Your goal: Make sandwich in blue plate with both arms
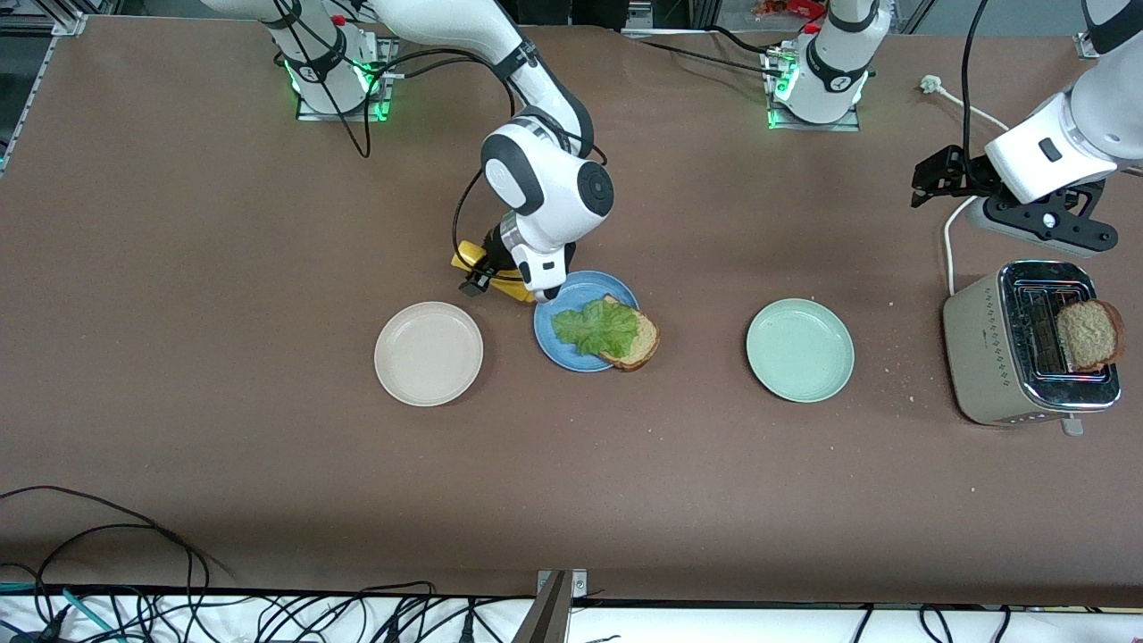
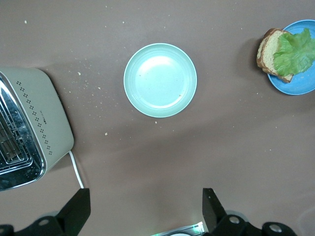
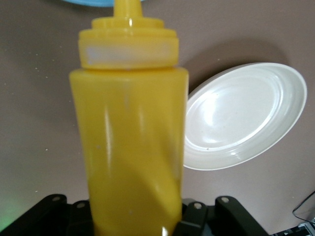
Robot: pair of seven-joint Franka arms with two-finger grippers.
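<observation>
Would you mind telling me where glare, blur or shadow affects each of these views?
Front view: even light, with green glow at the arm bases and a soft shadow along the near table edge. Left wrist view: a bright highlight in the pale green plate. Right wrist view: the yellow bottle is close and soft, with glare streaks; the beige plate shines and casts a shadow.

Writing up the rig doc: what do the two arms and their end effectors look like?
Both arms are glossy white with rounded joints, dark bands and black cables; the bases glow green. The right arm has black round joint caps. The left end effector is black, with two angular fingers on a black bar; the right end effector has a similar black body.
</observation>
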